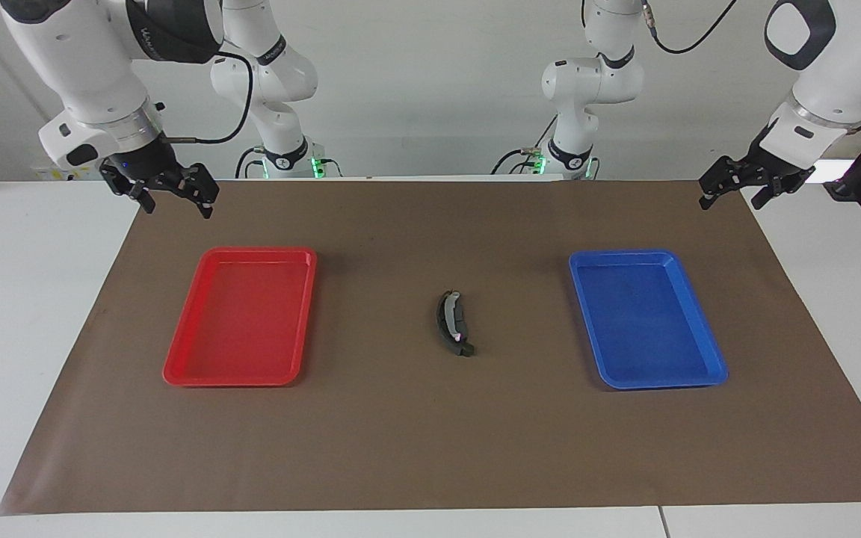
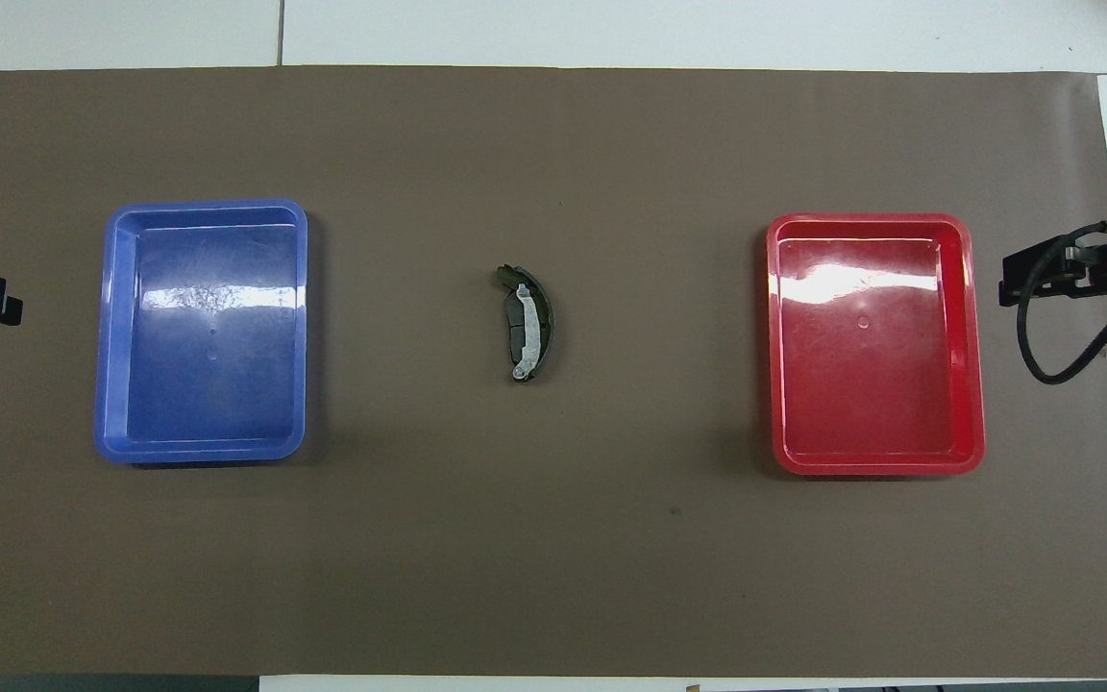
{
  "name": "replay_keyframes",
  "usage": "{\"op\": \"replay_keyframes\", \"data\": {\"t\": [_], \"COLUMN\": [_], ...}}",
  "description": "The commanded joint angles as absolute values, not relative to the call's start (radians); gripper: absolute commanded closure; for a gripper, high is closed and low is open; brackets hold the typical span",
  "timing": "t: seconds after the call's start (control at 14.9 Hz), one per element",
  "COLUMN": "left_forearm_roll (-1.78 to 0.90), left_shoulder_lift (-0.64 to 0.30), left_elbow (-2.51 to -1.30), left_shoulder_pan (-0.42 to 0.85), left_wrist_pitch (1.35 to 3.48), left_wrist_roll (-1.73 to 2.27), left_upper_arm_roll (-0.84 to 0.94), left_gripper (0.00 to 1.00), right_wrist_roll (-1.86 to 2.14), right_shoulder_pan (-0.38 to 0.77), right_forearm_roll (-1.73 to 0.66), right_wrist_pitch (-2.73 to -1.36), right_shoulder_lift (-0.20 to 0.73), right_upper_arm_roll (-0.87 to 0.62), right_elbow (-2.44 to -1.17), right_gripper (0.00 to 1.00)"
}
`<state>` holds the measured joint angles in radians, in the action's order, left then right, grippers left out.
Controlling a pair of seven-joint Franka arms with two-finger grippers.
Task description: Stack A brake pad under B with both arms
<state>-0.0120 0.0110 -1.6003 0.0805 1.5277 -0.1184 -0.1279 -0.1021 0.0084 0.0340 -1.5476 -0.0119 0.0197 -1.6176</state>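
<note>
Two brake pads lie stacked at the middle of the table [image 1: 42, 314], on the brown mat [image 1: 400, 441], between the red tray [image 1: 241, 317] and the blue tray [image 1: 647, 319]. Pad B [image 2: 530, 332], the long crescent with a silvery-white strip along its curve, lies on top. Pad A [image 2: 513, 332], the short dark one, shows from under it along the inner side of the crescent. The stack stands well apart from both trays, with the red tray toward the right arm's end of the table and the blue tray toward the left arm's end. Both trays hold nothing.

The right end effector [image 1: 169, 196] hangs in the air over the mat's side edge, about midway along it, beside the red tray. Its fingers are spread apart and hold nothing. The left end effector [image 1: 737, 188] hangs over the mat's opposite side edge, beside the blue tray, also about midway along. Its fingers are parted too, with nothing between them. Both arms wait away from the stack, and neither end effector touches any thing.
</note>
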Motion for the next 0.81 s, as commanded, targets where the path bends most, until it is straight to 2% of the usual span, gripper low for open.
{"op": "replay_keyframes", "data": {"t": [0.0,0.74], "left_forearm_roll": [0.005,0.005], "left_shoulder_lift": [0.029,0.029], "left_elbow": [-1.620,-1.620], "left_shoulder_pan": [0.077,0.077], "left_wrist_pitch": [1.531,1.531], "left_wrist_roll": [-0.121,-0.121], "left_upper_arm_roll": [-0.124,-0.126], "left_gripper": [0.01,0.01], "right_wrist_roll": [-0.089,-0.049], "right_shoulder_pan": [0.006,0.015], "right_forearm_roll": [0.051,0.055], "right_wrist_pitch": [-1.494,-1.443], "right_shoulder_lift": [0.004,0.017], "right_upper_arm_roll": [0.015,0.017], "right_elbow": [-1.556,-1.519], "right_gripper": [0.01,0.01]}}
